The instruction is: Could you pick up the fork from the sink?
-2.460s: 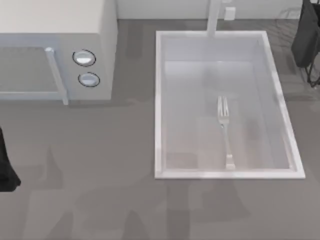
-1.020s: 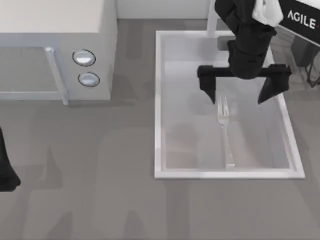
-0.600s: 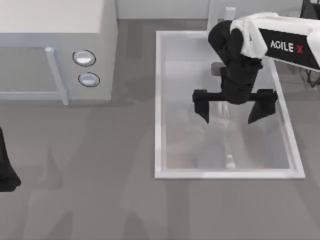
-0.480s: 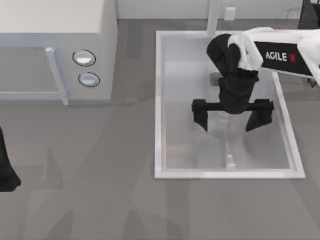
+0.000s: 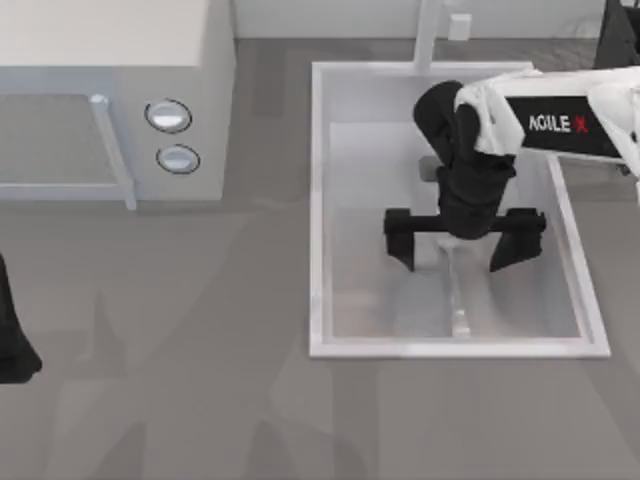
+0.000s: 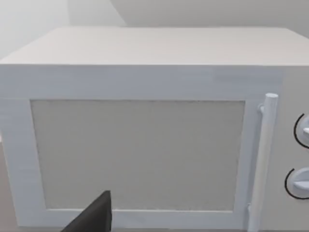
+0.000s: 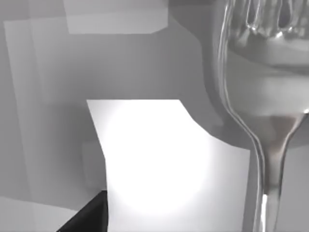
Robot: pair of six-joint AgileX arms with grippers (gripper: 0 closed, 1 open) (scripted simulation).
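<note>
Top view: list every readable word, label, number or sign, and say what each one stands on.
"AGILE X" stands on the black panel of the right arm, which reaches over the sink; the X is red.
The microwave and its two knobs carry no readable marks.
No other text can be read.

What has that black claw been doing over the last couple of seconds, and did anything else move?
The right gripper swung in from the top view's right and came down into the sink, its fingers spread wide on either side of the fork. It has not closed on it yet. The fork lies where it was. The microwave and the parked left arm stayed put.
</note>
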